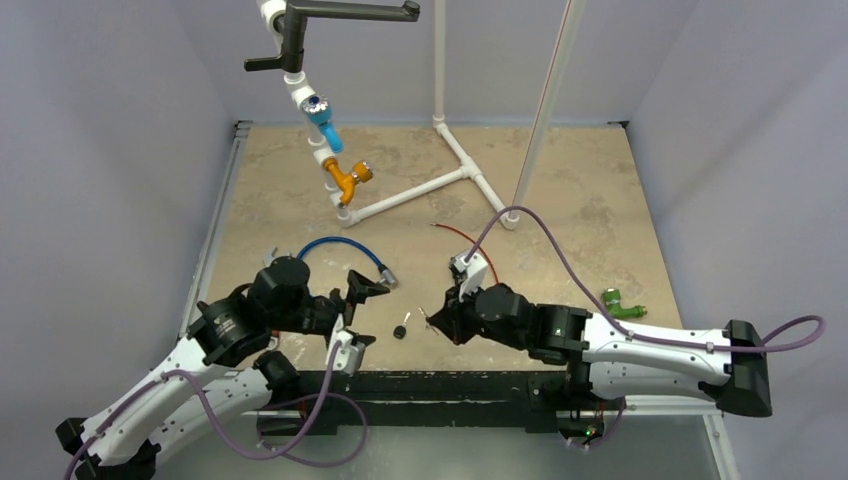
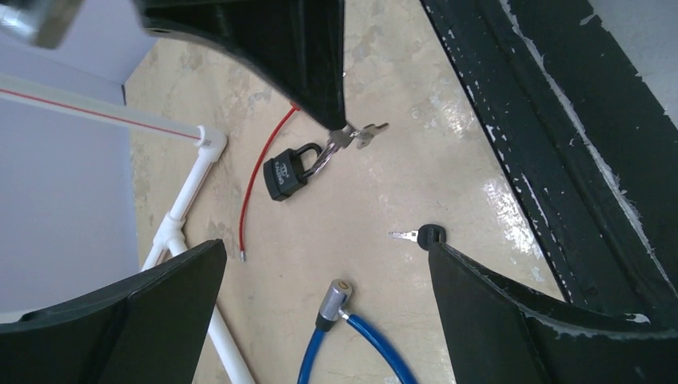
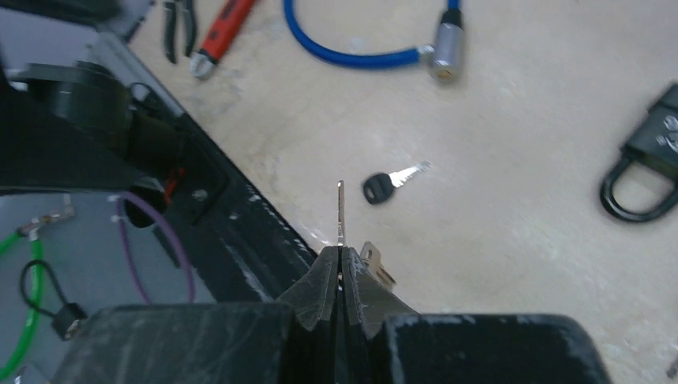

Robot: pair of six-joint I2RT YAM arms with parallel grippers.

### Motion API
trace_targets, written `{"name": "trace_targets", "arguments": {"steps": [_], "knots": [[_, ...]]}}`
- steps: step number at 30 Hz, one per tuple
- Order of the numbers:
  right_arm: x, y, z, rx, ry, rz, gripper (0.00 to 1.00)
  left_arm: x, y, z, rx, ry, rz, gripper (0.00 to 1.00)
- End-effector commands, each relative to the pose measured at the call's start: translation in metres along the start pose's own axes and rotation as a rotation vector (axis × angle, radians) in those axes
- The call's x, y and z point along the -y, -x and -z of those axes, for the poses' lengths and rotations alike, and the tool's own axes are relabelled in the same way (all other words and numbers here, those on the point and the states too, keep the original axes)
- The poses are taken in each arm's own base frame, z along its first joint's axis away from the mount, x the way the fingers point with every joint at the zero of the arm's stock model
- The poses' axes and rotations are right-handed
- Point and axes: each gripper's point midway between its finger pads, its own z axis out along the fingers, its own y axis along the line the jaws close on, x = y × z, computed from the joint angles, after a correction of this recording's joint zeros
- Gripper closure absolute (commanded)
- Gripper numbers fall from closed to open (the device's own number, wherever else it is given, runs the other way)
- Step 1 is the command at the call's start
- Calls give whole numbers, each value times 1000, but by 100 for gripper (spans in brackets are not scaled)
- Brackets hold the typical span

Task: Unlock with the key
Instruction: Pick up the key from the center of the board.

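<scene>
Clamping the key [image 3: 340, 210] by its head, the right gripper [image 3: 342, 268] leaves the blade free for the padlock [image 3: 648, 160], while the left gripper [image 1: 361, 315] gapes wide, likely to take the key.

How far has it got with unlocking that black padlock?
Done: the right pincer is shut on a silver key, blade pointing forward. In hand: bringing that key to the left pincer; the padlock lies apart on the table, shackle apparently closed. Left: insert and turn. The left pincer is open and empty; a black-headed key lies unused.
</scene>
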Motion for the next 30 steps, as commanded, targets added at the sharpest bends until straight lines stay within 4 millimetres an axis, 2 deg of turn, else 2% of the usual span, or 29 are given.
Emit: {"name": "trace_targets", "arguments": {"steps": [1, 4, 8, 12, 15, 17, 20, 21, 22, 25, 30], "knots": [[-61, 49, 16, 47, 208, 106, 100, -18, 32, -4, 87, -27, 1, 0], [-74, 62, 23, 50, 241, 143, 100, -20, 46, -3, 109, -49, 177, 3], [-85, 77, 30, 61, 263, 194, 100, -20, 47, -6, 88, -39, 438, 11], [-91, 84, 33, 55, 267, 238, 100, -22, 54, -2, 112, -28, 565, 17], [-94, 88, 35, 53, 269, 259, 100, -25, 55, -1, 117, -18, 593, 21], [-96, 89, 36, 53, 274, 265, 100, -29, 54, 0, 117, -1, 593, 27], [-98, 89, 36, 51, 281, 273, 100, -35, 55, 0, 122, 22, 594, 49], [-99, 89, 36, 51, 283, 274, 100, -38, 55, 0, 124, 31, 596, 51], [-100, 89, 37, 50, 285, 275, 100, -39, 54, 0, 123, 35, 603, 50], [-105, 90, 38, 50, 297, 285, 100, -41, 53, -1, 121, 42, 619, 39], [-111, 90, 39, 44, 310, 302, 100, -42, 52, -1, 120, 43, 636, 31]]}}
